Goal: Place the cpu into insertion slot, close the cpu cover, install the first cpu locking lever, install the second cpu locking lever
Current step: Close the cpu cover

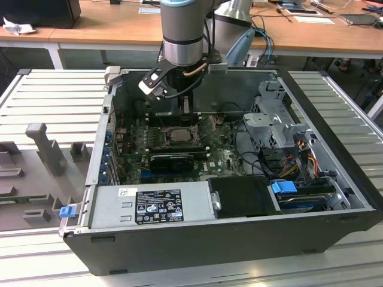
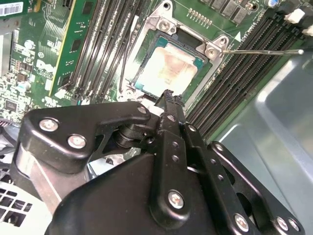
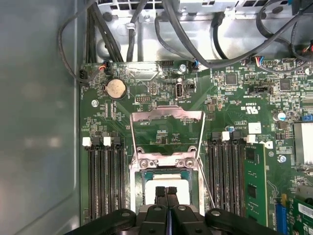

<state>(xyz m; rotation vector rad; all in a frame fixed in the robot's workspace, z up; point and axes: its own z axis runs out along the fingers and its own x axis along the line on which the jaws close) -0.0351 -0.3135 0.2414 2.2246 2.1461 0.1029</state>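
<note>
Pressed tip to tip and holding nothing, the black gripper (image 3: 167, 190) hangs just above the cpu (image 2: 168, 68), and in the first wrist view its fingers hide the middle of the chip. That pale silvery chip lies flat inside the insertion slot (image 2: 199, 77), square to the frame. Just beyond the socket the cpu cover (image 3: 168, 115) is swung back on its hinge, so green board shows through its cut-out centre. One thin locking lever (image 2: 264, 51) juts out free across the long black memory slots (image 3: 102, 181) that flank the socket on both sides. A green expansion card (image 3: 254, 181) stands beyond one bank of slots. Farther along the board sit a round coin battery (image 3: 116, 89) and a tangle of dark cables (image 3: 195, 44). All of this lies in the open computer case (image 1: 197, 245), which also holds a grey power supply (image 1: 108, 206) bearing a black label (image 1: 158, 206) with small white print, and a metal drive cage (image 1: 272, 119). The case rests on a ribbed metal bench (image 1: 54, 95), with wooden desks (image 1: 108, 24) behind.
</note>
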